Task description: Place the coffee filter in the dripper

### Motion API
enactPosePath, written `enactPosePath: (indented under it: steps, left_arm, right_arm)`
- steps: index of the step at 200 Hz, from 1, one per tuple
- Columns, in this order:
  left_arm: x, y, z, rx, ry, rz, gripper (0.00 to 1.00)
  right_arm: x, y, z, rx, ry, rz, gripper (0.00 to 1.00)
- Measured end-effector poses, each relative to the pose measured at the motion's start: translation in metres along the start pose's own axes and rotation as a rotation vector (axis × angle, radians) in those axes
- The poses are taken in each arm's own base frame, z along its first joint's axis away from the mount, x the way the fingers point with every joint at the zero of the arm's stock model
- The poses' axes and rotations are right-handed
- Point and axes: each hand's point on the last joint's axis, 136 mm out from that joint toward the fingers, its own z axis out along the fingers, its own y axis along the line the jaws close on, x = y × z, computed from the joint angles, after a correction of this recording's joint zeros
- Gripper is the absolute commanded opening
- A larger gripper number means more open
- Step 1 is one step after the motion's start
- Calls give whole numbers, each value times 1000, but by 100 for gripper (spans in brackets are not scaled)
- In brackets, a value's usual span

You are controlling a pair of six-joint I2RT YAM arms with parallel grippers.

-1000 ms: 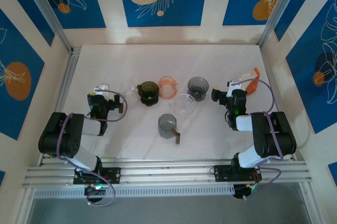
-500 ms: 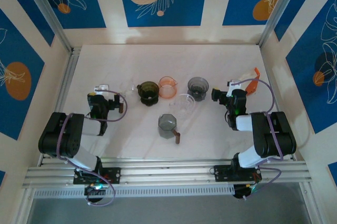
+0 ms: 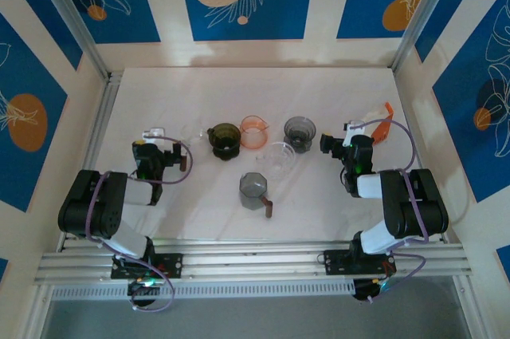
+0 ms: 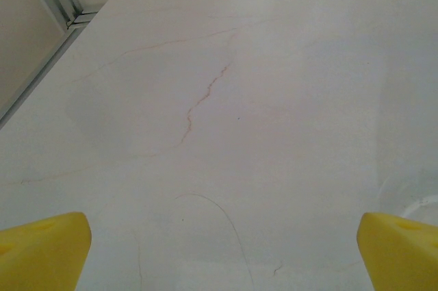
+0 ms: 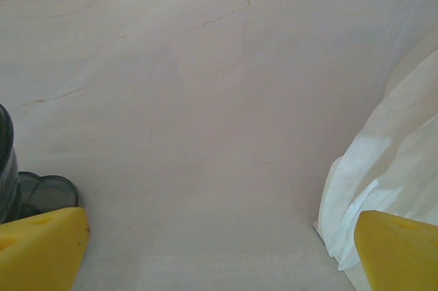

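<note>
Right gripper (image 5: 219,258) wide open, empty; left gripper (image 4: 219,253) likewise. Creased white paper coffee filter (image 5: 387,161) at 3 o'clock, cropped by frame edge. Smoky translucent dripper (image 5: 37,192) at 9 o'clock, mostly cut off.

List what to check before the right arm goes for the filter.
1. Right hand open: ok.
2. Left hand open, empty: ok.
3. Filter seen from the right wrist: ok.
4. Filter centred between the fingers: not ok, it lies off to one side.
5. Target dripper known: cannot tell; several drippers stand together.
</note>
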Motion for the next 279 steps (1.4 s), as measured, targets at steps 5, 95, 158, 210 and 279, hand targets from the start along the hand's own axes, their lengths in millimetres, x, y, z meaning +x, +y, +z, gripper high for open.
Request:
enactPosePath:
  steps: [5, 95, 158, 210, 279]
  left_arm:
    - [0, 0, 0, 0, 0, 0, 100]
    - [0, 0, 0, 0, 0, 0, 100]
    - [-5, 9, -17, -31, -69, -24, 100]
    - [-77, 34, -39, -115, -189, -135, 100]
    - [-135, 68, -64, -153, -231, -614, 100]
  right_arm:
    - [0, 0, 0, 0, 0, 0, 99]
    - [0, -1, 0, -1, 0, 9, 99]
    - [0, -5, 0, -3, 7, 27, 99]
    - [-9, -7, -1, 15, 48, 45, 99]
    - [-110, -42, -26, 194, 12, 472, 98]
